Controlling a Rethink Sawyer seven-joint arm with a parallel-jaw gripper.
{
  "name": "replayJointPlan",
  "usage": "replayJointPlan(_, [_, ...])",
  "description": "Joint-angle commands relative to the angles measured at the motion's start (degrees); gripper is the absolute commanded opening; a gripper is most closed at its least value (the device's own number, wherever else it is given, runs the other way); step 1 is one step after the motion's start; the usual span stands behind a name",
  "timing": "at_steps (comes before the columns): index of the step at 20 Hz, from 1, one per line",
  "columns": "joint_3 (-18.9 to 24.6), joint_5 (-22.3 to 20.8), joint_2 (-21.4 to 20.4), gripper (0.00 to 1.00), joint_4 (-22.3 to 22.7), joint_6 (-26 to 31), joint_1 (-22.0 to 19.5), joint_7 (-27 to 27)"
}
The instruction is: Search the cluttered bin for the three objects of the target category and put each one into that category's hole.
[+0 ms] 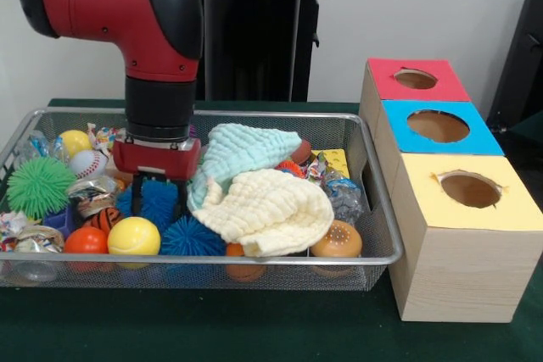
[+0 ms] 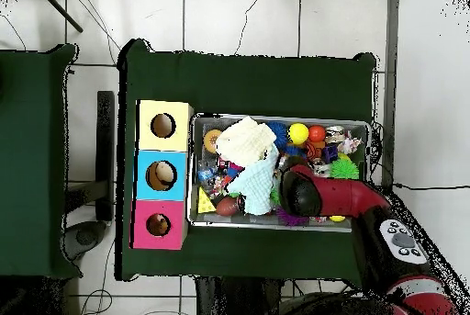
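The wire mesh bin (image 1: 254, 258) sits on the green table and is full of toys; it also shows in the overhead view (image 2: 280, 118). My gripper (image 1: 159, 199) is low inside the bin's left half, pressed into a blue spiky ball (image 1: 146, 201). It is open and holds nothing. A second blue spiky ball (image 1: 191, 239), a yellow ball (image 1: 133, 236), an orange ball (image 1: 85, 241) and a small basketball (image 1: 103, 219) lie just in front of it. The round hole (image 1: 416, 79) in the red-topped box is at the far right (image 2: 158, 225).
A mint cloth (image 1: 242, 152) and a cream cloth (image 1: 267, 209) cover the bin's middle. A green spiky ball (image 1: 38, 186), a baseball (image 1: 87, 163) and a bun toy (image 1: 336, 241) also lie in the bin. Blue-topped (image 1: 437, 126) and yellow-topped (image 1: 469, 190) boxes stand beside the red one.
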Motion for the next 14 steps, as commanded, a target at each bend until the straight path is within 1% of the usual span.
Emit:
replayJointPlan(1, [2.33, -2.89, 2.27, 1.0, 0.22, 1.14, -3.83, 0.6])
replayJointPlan(3, [5.18, -3.27, 2.12, 1.0, 1.65, 2.76, -6.83, -1.53])
replayJointPlan(7, [8.58, -4.49, 2.44, 1.0, 3.99, 4.3, -11.04, -4.22])
replayJointPlan(11, [9.35, -5.85, 3.08, 1.0, 5.01, 4.07, -12.76, -4.68])
replayJointPlan(14, [9.64, -6.51, 3.24, 1.0, 5.02, 4.11, -13.21, -4.67])
